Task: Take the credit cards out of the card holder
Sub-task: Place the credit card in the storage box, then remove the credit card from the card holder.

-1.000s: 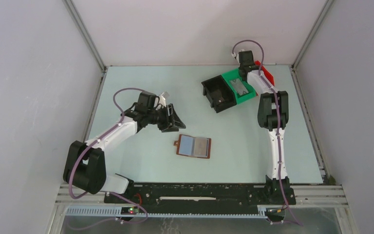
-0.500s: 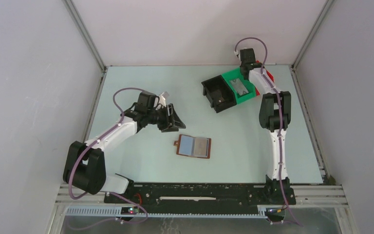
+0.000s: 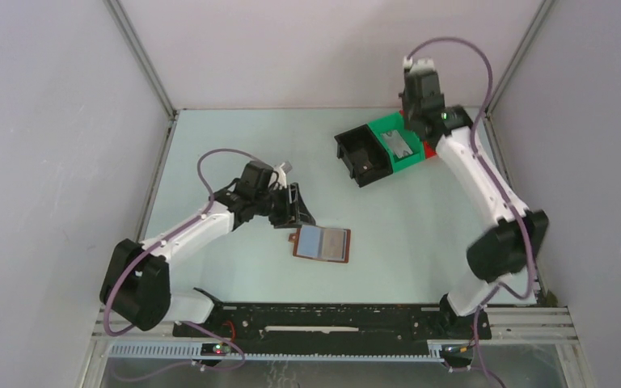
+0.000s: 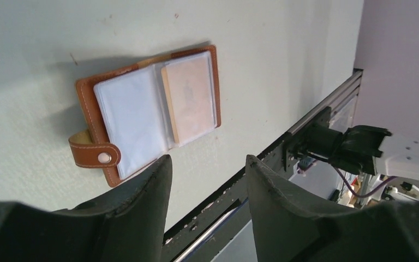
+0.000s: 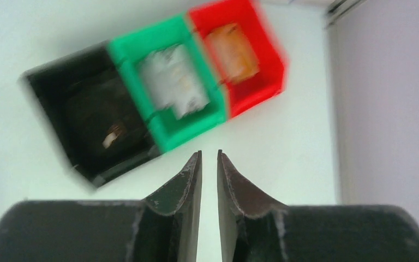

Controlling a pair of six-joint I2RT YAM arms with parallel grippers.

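Observation:
The brown card holder (image 3: 322,243) lies open on the table, strap tab to the left. In the left wrist view the card holder (image 4: 147,112) shows a pale sleeve on the left and a tan-orange credit card (image 4: 190,97) in its right pocket. My left gripper (image 3: 297,212) is open and empty, just up-left of the holder, its jaws (image 4: 207,158) wide apart. My right gripper (image 3: 414,120) hangs high above the bins, its jaws (image 5: 209,154) almost together with nothing between them. A grey-white card (image 5: 174,82) lies in the green bin, an orange card (image 5: 232,46) in the red bin.
Three joined bins stand at the back right: black (image 3: 361,158), green (image 3: 384,129) and red (image 3: 429,149). In the right wrist view they show blurred: black (image 5: 60,142), green (image 5: 166,134), red (image 5: 262,71). The table's metal front rail (image 4: 305,123) runs near the holder.
My left gripper has moved only slightly, still close to the card holder's strap side. My right arm has risen and swung up over the bins. The card holder has not moved.

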